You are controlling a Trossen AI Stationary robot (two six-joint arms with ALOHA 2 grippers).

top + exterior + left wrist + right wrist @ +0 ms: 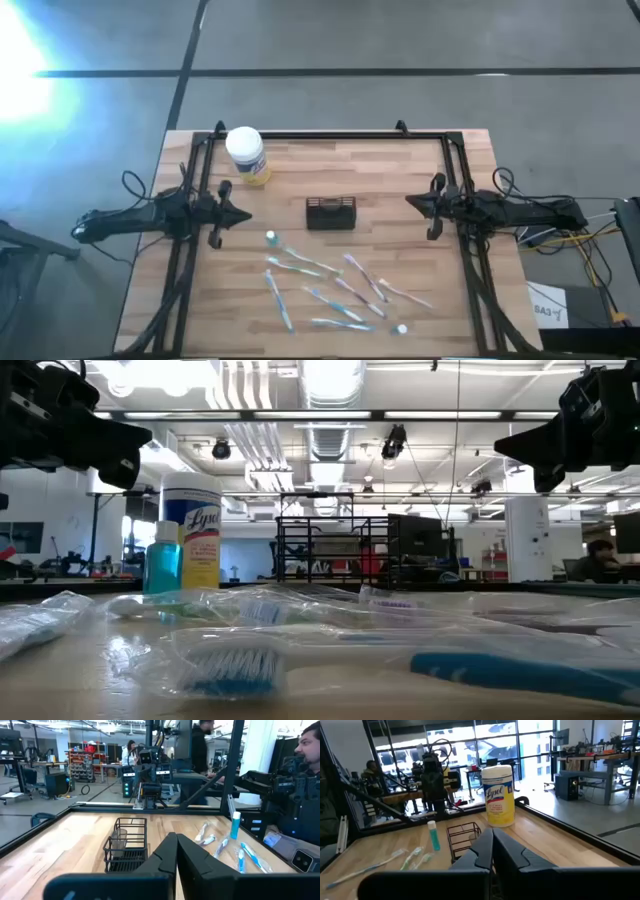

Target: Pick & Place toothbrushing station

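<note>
My left tool [243, 214] hangs clenched over the left side of the tabletop [420, 180], nothing in it, its two dark fingers [165, 857] pressed together in its own wrist view. My right tool [412, 201] mirrors it on the right side, also clenched and empty. Between them, near the middle of the tabletop, sits the toothbrushing station [331, 213], well apart from both tools. From above it reads as a small dark block; my left wrist view shows it as an upright black wire basket [126, 845] with something clear inside, and the right wrist view catches it just past my closed fingers [492, 847]. Behind and to the left of it stands the yellow wipes jar [247, 154] with its white lid; the high, right wrist and low views show the label on it. The toothbrushes [340, 290] lie scattered on the near half of the tabletop, and the low view shows they're in clear wrappers, a blue-bristled one [235, 665] right at the lens. A small blue bottle [162, 565] stands upright on the tabletop.
</note>
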